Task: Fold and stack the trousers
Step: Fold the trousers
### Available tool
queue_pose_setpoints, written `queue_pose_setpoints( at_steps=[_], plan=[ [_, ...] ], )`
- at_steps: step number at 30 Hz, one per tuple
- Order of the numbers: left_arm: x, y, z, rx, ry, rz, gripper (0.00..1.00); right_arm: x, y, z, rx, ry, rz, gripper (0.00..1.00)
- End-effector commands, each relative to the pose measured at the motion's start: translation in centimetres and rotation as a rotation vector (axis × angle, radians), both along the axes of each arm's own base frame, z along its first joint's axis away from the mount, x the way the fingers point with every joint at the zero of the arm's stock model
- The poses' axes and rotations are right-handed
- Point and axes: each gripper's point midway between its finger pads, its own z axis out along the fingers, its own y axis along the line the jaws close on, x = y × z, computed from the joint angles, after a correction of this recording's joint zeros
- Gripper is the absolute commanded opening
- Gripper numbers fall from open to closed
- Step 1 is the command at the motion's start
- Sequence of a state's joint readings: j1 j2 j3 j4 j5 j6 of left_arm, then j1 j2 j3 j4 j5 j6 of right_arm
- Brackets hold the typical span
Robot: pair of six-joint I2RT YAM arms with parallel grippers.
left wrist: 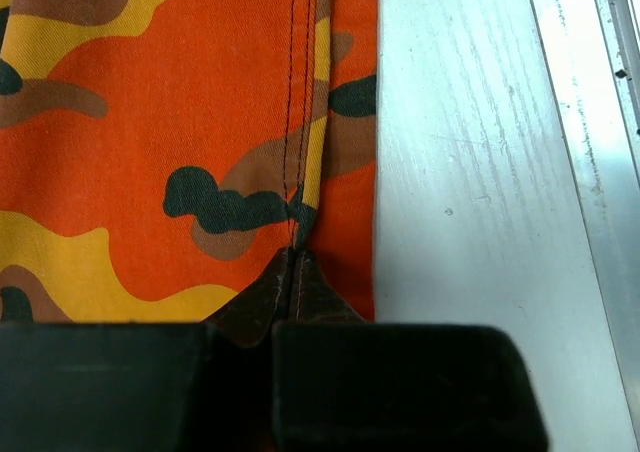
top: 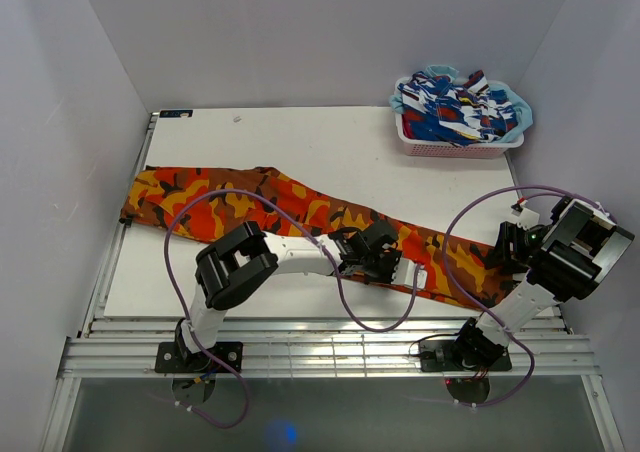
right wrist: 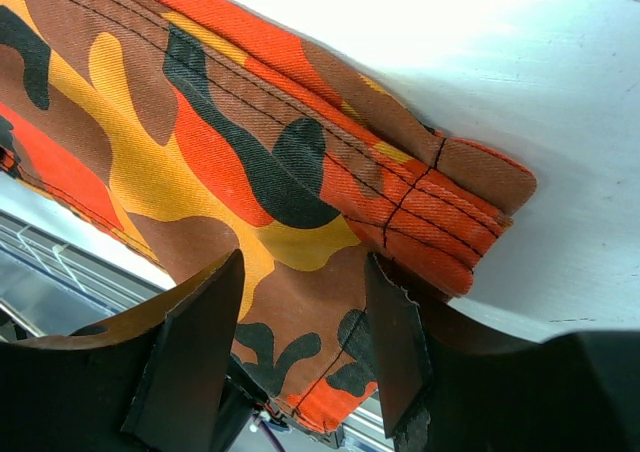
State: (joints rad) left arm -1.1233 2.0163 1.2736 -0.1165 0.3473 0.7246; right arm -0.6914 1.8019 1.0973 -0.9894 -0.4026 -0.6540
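Left gripper (left wrist: 275, 334): fingers (left wrist: 130, 382) pressed together, clamped on a small raised pinch of the trousers (left wrist: 150, 122), right on a double-stitched seam near the cloth's 3 o'clock edge. Right gripper (right wrist: 305, 287): fingers (right wrist: 195, 352) apart, straddling the thick stitched end of the trousers (right wrist: 200, 142). Cloth in the gap, contact with the pads not clear.

Look of the trousers (top: 250, 197): orange, red and yellow camouflage with black-brown blotches. Laid out as one long narrow band across the white table (top: 330, 142), from 9 o'clock slanting down to 4 o'clock. Mostly flat, slight wave mid-length. Left gripper (top: 380, 260) on the band's near edge, about 6 o'clock. Right gripper (top: 508, 247) at the 4 o'clock end.

Only in the left wrist view: seam lines, cloth tented up into the closed tips, bare table (left wrist: 460, 172) and metal rail (left wrist: 590, 122) at 3 o'clock of the cloth. Only in the right wrist view: layered end edge with rows of stitching, corner at 3 o'clock. Only in the top view: pink basket (top: 450, 150) of blue, white and red clothes (top: 455, 107) at the table's 1 o'clock corner, well apart from the trousers. Also a purple cable (top: 372, 329) looping from the left arm.
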Motion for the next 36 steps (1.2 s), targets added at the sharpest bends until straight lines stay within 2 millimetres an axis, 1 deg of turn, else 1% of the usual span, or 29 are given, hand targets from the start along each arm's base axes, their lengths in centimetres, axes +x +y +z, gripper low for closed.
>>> queue_pose_setpoints(
  at_steps=[1,2,6,7,8,9,10,14,16,17,19,20,21,22,23,24,26,27,29,30,31,32,33,34,35,36],
  plan=[
    [-0.9,-0.2,2.2,-0.016,0.026,-0.024,0.00,0.4,-0.7,-0.7,-0.018,0.001,0.009,0.58],
    [-0.9,-0.3,3.5,-0.034,0.021,-0.023,0.00,0.4,-0.8,-0.8,-0.022,0.002,0.008,0.58],
    [-1.6,0.3,5.7,-0.053,0.032,-0.033,0.00,0.5,-1.0,-1.0,-0.037,0.002,0.006,0.59],
    [-1.7,0.4,5.9,-0.053,0.036,-0.038,0.00,0.6,-1.1,-1.0,-0.037,0.002,0.003,0.59],
    [-2.1,0.9,5.7,-0.039,0.047,-0.042,0.00,0.5,-1.1,-1.0,-0.040,0.004,0.002,0.60],
    [-2.2,1.1,6.1,-0.045,0.045,-0.047,0.00,0.5,-1.1,-1.1,-0.040,0.006,0.002,0.61],
    [-2.4,1.3,6.2,-0.043,0.046,-0.049,0.00,0.5,-1.1,-1.1,-0.042,0.003,0.002,0.61],
    [-3.0,2.2,5.2,-0.016,0.065,-0.058,0.00,0.4,-1.1,-1.2,-0.045,0.008,0.003,0.62],
    [-3.2,2.3,4.4,0.000,0.084,-0.063,0.00,0.3,-1.1,-1.2,-0.043,0.010,0.003,0.62],
    [-3.4,2.3,3.4,0.018,0.107,-0.053,0.00,0.3,-1.1,-1.2,-0.044,0.009,0.002,0.62],
    [-3.3,1.8,2.7,0.024,0.126,-0.041,0.00,0.4,-1.1,-1.1,-0.049,0.006,0.002,0.63],
    [-3.3,1.7,1.4,0.046,0.147,-0.032,0.00,0.4,-1.2,-1.0,-0.054,0.004,0.002,0.62],
    [-3.2,1.5,1.0,0.051,0.160,-0.020,0.00,0.4,-1.3,-0.9,-0.057,0.005,0.005,0.63],
    [-3.1,1.2,0.8,0.050,0.161,-0.014,0.02,0.4,-1.4,-0.8,-0.061,0.004,0.007,0.63],
    [-3.0,1.0,0.2,0.054,0.169,-0.005,0.10,0.5,-1.6,-0.7,-0.072,0.000,0.008,0.63],
    [-2.8,1.0,0.0,0.058,0.178,0.012,0.18,0.6,-1.7,-0.6,-0.075,-0.002,0.012,0.63],
    [-2.3,0.4,1.0,0.044,0.170,0.031,0.32,0.8,-1.9,-0.5,-0.076,-0.001,0.014,0.63],
    [-2.2,0.2,2.3,0.021,0.178,0.056,0.46,1.3,-2.3,-0.1,-0.083,-0.014,0.014,0.63],
    [-1.7,-0.2,4.8,-0.019,0.179,0.078,0.61,1.7,-2.4,0.4,-0.069,-0.022,0.022,0.63],
    [-1.7,0.0,5.9,-0.028,0.186,0.091,0.69,2.9,-2.7,1.2,-0.069,-0.062,0.023,0.63],
    [-1.6,0.1,8.3,-0.071,0.201,0.120,0.70,3.4,-2.7,1.9,-0.057,-0.085,0.026,0.63],
    [-1.5,0.3,9.4,-0.083,0.214,0.139,0.71,3.7,-2.0,2.8,-0.013,-0.111,0.034,0.63],
    [-1.4,0.6,10.4,-0.095,0.226,0.167,0.72,4.1,-1.8,3.3,-0.001,-0.124,0.039,0.63],
    [-0.8,1.1,12.2,-0.127,0.233,0.207,0.73,4.9,-1.8,4.5,0.006,-0.156,0.051,0.63],
    [-0.7,1.5,13.0,-0.131,0.283,0.264,0.73,4.7,-0.7,5.3,0.043,-0.158,0.086,0.63],
    [-0.5,2.4,13.1,-0.116,0.314,0.309,0.73,4.9,-0.2,6.0,0.062,-0.177,0.091,0.64]
  ],
)
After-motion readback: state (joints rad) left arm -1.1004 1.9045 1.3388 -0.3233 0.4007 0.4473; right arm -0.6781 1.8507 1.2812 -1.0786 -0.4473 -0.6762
